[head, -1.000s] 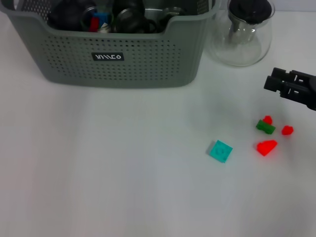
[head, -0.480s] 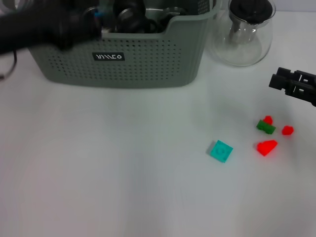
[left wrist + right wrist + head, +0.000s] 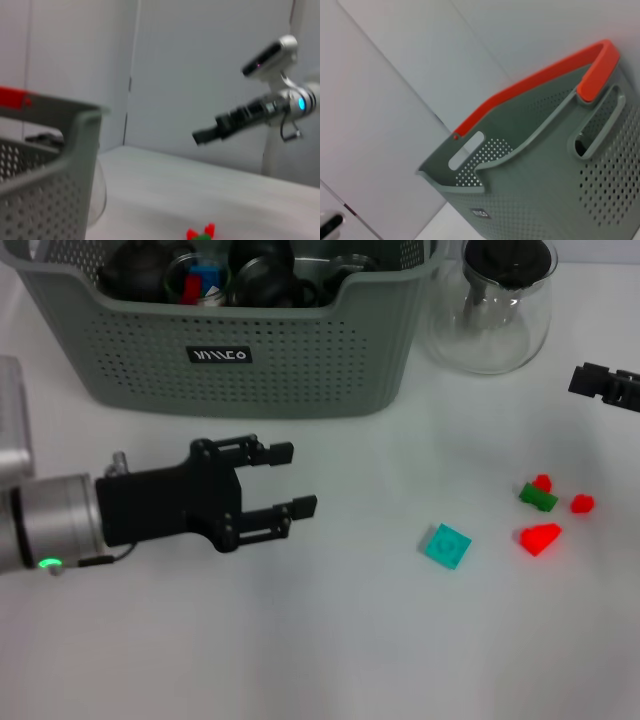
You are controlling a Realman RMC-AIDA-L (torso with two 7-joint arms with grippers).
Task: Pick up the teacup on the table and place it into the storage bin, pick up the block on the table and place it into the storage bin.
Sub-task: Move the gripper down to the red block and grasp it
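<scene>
Hovering above tabletop (image 3: 300,640), your left end effector (image 3: 290,480) spread, empty; right end effector (image 3: 605,385) cut off at edge, state unclear; storage bin (image 3: 250,350) contents murky.

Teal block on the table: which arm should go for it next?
Probably the left. The left gripper is open over the table, on the teal block's left with nothing between them. The right gripper sits at the far right edge, beyond the red and green pieces.
</scene>
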